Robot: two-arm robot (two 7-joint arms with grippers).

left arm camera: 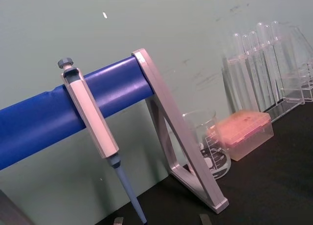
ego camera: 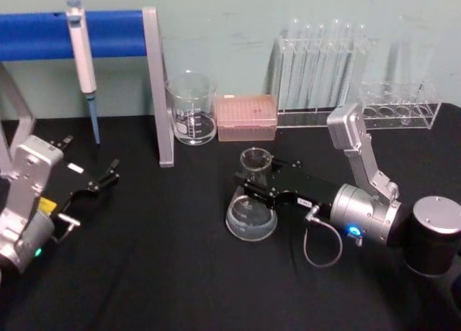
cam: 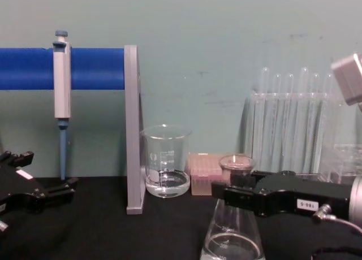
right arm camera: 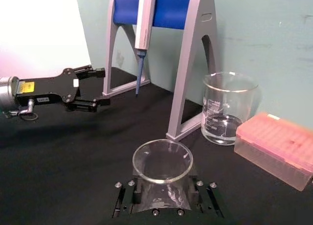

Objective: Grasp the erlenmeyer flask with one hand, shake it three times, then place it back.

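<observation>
Releasing neck of clear glass conical flask (ego camera: pixel 251 217) with black right gripper (ego camera: pixel 254 186), mid black table (ego camera: pixel 173 273). Holding black left gripper (ego camera: pixel 109 175) spread apart near left edge.

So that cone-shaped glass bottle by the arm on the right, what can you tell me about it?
The erlenmeyer flask is clear glass: a wide round base tapering to a narrow, rimmed neck, holding a little clear liquid. It stands upright on the black table, in front of the pink tip box. The right tool is opening around its neck.
</observation>
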